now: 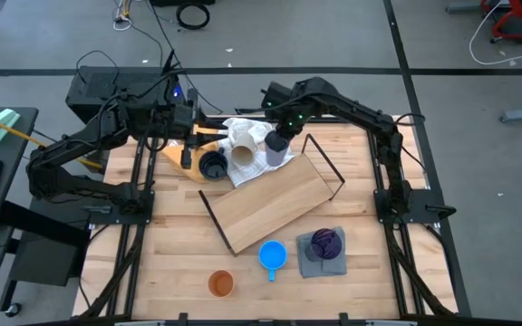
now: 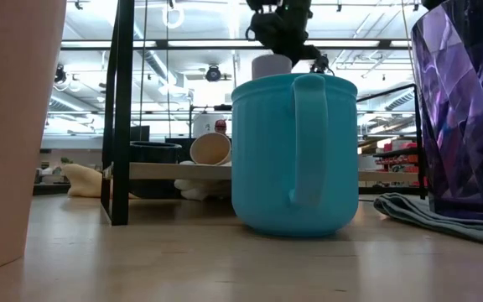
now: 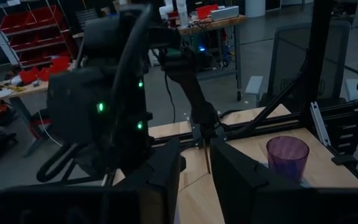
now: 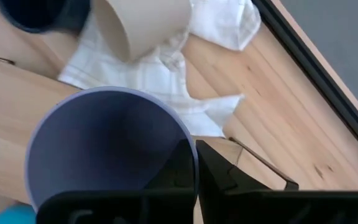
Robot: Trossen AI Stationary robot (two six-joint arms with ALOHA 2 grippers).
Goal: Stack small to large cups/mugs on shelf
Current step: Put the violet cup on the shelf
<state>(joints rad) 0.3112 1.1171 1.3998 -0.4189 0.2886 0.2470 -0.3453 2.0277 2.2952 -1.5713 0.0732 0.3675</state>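
Overhead, my right gripper holds the lavender cup above the shelf edge; my right wrist view confirms jaws pinching its rim, beige cup on the white cloth below. Left gripper hovers beside the navy mug, jaws parted.

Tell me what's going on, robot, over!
Right gripper shut on lavender cup, lifted over shelf. Left gripper by navy mug. Beige cup tipped on white cloth.
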